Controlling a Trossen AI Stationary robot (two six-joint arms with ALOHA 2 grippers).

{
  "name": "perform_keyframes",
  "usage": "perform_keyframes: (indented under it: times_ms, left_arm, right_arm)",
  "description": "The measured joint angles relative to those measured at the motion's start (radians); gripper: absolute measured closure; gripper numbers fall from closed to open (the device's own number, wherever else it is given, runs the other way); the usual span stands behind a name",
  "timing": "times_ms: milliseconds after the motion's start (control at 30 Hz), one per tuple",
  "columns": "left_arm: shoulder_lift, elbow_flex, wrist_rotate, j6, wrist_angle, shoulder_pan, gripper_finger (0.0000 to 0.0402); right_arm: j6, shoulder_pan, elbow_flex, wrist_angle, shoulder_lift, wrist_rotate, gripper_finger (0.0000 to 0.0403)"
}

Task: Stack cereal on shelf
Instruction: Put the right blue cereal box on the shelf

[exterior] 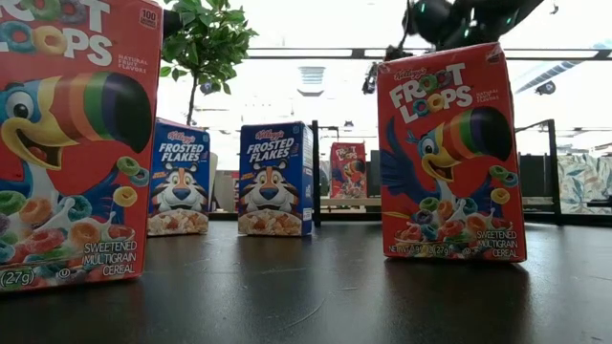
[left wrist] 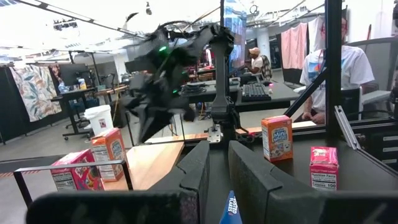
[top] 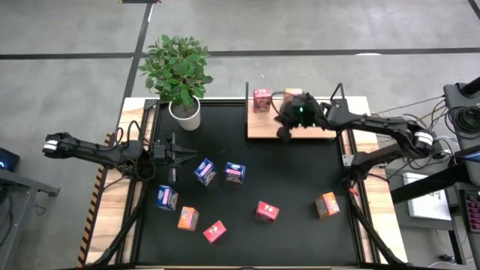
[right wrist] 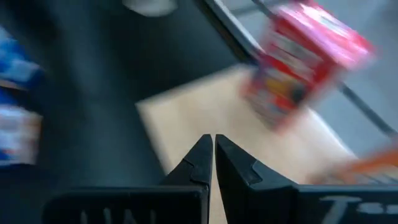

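Observation:
The light-wood shelf [top: 315, 127] lies at the table's far right. On it stand a red cereal box [top: 262, 99] and an orange one [top: 294, 94], seen again as the red box [left wrist: 78, 171] and orange box [left wrist: 109, 152] in the left wrist view. My right gripper [right wrist: 212, 146] hovers shut over the board [right wrist: 205, 115], near the red box [right wrist: 305, 62], touching nothing. My left gripper [left wrist: 217, 155] waits low at the table's left, its fingers a narrow gap apart. Several blue, orange and red boxes stand loose on the black tabletop, such as a blue one [top: 205, 171] and a red one [top: 267, 211].
A potted plant [top: 178, 75] stands at the far left corner. Black shelf posts [top: 247, 94] rise at the board's ends. An orange box [top: 327, 204] stands near the right edge. A person [left wrist: 336, 62] sits beyond the table.

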Motion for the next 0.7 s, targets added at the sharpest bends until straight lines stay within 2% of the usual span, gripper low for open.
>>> perform_keyframes:
  times_ms: [200, 333, 567, 700]
  left_arm:
    - [0.000, 0.000, 0.000, 0.000, 0.000, 0.000, 0.0357]
    - [0.000, 0.000, 0.000, 0.000, 0.000, 0.000, 0.0357]
    - [0.000, 0.000, 0.000, 0.004, 0.001, 0.000, 0.0357]
    - [0.000, 0.000, 0.000, 0.004, 0.001, 0.000, 0.0357]
  right_arm:
    - [0.045, 0.242, 0.000, 0.148, 0.003, 0.017, 0.0394]
    - [0.063, 0.355, 0.000, 0.255, 0.033, 0.092, 0.0394]
    - [0.096, 0.421, 0.008, 0.344, 0.096, 0.115, 0.0391]
    - [0.106, 0.427, 0.054, 0.345, 0.150, 0.110, 0.0365]
